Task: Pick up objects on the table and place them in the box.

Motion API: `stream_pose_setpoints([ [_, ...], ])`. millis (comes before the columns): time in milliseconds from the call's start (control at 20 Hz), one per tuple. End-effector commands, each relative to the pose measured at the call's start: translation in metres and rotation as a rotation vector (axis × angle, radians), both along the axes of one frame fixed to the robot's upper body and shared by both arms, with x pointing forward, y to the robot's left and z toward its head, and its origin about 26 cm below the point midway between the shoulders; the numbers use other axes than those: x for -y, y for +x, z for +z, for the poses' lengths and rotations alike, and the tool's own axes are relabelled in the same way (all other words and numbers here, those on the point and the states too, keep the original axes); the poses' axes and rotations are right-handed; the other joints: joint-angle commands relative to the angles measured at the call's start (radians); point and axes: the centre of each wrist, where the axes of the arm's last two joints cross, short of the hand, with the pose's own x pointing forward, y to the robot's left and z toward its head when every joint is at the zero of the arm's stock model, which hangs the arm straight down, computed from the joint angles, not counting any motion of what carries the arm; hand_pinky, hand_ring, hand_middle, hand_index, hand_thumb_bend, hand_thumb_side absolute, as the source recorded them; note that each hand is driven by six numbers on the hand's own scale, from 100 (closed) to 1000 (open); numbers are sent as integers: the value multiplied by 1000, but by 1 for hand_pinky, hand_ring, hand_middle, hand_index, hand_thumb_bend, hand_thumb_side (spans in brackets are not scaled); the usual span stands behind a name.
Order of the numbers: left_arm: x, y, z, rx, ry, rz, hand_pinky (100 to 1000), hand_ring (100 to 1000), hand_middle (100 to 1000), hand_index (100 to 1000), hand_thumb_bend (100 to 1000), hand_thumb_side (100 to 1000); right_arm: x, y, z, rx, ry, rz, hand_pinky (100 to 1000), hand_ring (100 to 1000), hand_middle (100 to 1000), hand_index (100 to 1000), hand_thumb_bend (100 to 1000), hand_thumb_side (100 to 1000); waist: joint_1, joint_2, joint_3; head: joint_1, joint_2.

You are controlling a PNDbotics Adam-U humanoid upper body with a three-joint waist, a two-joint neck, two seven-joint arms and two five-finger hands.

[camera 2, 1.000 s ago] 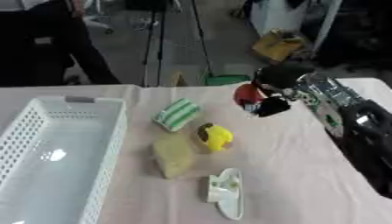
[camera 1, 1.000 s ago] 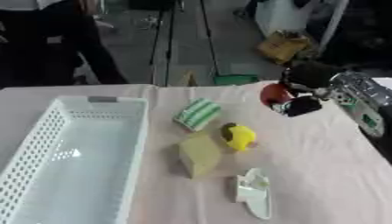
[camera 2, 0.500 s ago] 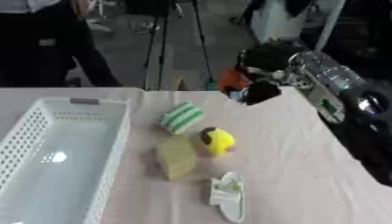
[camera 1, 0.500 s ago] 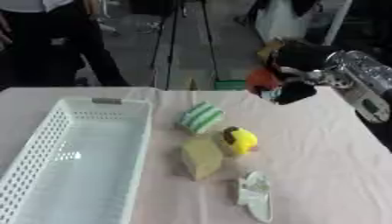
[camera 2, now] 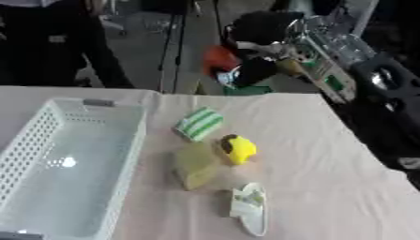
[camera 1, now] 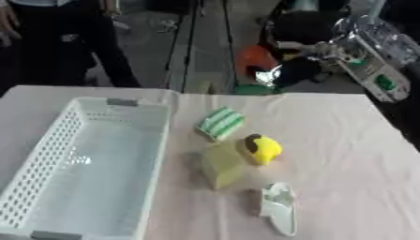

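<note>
Red-orange object (camera 1: pixel 255 59) carried high above the table's far edge.
Right hand (camera 1: pixel 297 52) curls around it; white basket (camera 1: pixel 49 159) sits left.

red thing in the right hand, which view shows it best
The left eye view: the red thing shows as a clear patch left of the right hand, whose fingers curl round it. The right eye view shows it too, but smaller and more covered by the hand.
</note>
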Motion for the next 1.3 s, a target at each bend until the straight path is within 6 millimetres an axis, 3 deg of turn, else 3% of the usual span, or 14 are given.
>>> stream_pose_setpoints([
  [50, 1, -2, 13, 31, 31, -12, 1000, 965, 893, 916, 100, 1000, -18, -5, 21, 38, 7, 57, 809, 647, 314, 495, 100, 866, -2, -15, 15, -16, 3],
  [400, 6, 0, 19, 50, 20, -41, 1000, 965, 893, 916, 100, 1000, -44, 0, 29, 36, 25, 115, 807, 636, 308, 488, 100, 868, -15, 2, 65, -47, -11],
  [750, 11, 2, 25, 74, 11, -65, 1000, 964, 893, 916, 100, 1000, -54, 10, 29, 33, 47, 116, 805, 629, 304, 483, 100, 870, -31, 19, 115, -81, -28],
  [1300, 17, 4, 33, 108, -17, -99, 1000, 963, 894, 915, 100, 1000, -66, 30, 20, 24, 97, 98, 800, 613, 293, 470, 100, 871, -61, 53, 210, -182, -60],
])
